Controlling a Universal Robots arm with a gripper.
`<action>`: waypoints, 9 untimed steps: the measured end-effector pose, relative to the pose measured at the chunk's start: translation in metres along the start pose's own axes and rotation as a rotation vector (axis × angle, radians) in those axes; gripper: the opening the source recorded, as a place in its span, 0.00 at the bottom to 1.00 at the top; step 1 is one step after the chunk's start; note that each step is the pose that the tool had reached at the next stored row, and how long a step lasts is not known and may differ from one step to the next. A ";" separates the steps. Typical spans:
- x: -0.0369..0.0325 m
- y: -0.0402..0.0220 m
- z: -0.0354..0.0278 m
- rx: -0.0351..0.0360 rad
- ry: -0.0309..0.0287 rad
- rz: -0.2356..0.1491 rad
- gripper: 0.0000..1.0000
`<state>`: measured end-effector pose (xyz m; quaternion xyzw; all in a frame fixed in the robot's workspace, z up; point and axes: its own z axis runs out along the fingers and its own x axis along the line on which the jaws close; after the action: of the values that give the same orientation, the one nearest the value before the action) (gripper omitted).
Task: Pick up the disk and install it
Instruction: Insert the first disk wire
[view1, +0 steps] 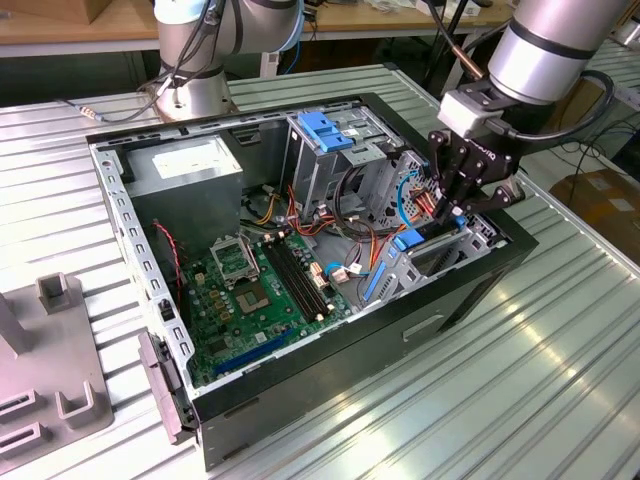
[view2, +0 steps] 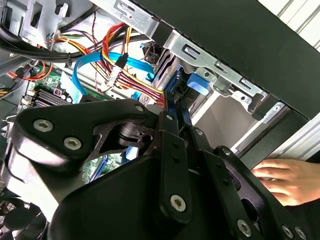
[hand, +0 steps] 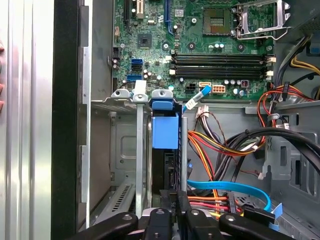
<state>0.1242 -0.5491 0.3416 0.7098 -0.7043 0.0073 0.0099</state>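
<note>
The disk (view1: 408, 240) stands on edge in the drive bay at the corner of the open computer case (view1: 470, 290) on the exterior view's right, its bright blue carrier (hand: 164, 126) showing between the bay's silver rails. In the first wrist view its dark edge (hand: 171, 170) runs from the carrier down to my gripper (hand: 177, 200). My gripper (view1: 452, 208) reaches down into the bay from above, shut on the disk away from its blue end. In the second wrist view the black fingers (view2: 170, 130) press together below the blue carrier (view2: 196, 82).
Orange, yellow and blue cables (hand: 225, 187) crowd the space beside the bay. The motherboard (view1: 260, 290) lies in the case floor, with a grey metal box (view1: 190, 170) behind it. A person's hand (view2: 290, 177) rests outside the case wall. A grey fixture (view1: 50, 370) sits at the exterior view's left.
</note>
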 end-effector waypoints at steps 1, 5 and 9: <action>0.0000 0.0000 -0.0001 0.0000 -0.0001 0.000 0.17; 0.0002 0.0000 -0.0078 0.0003 0.0004 0.000 0.24; 0.0002 0.0000 -0.0090 0.0003 0.0002 0.000 0.22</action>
<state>0.1242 -0.5491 0.3506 0.7098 -0.7043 0.0074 0.0099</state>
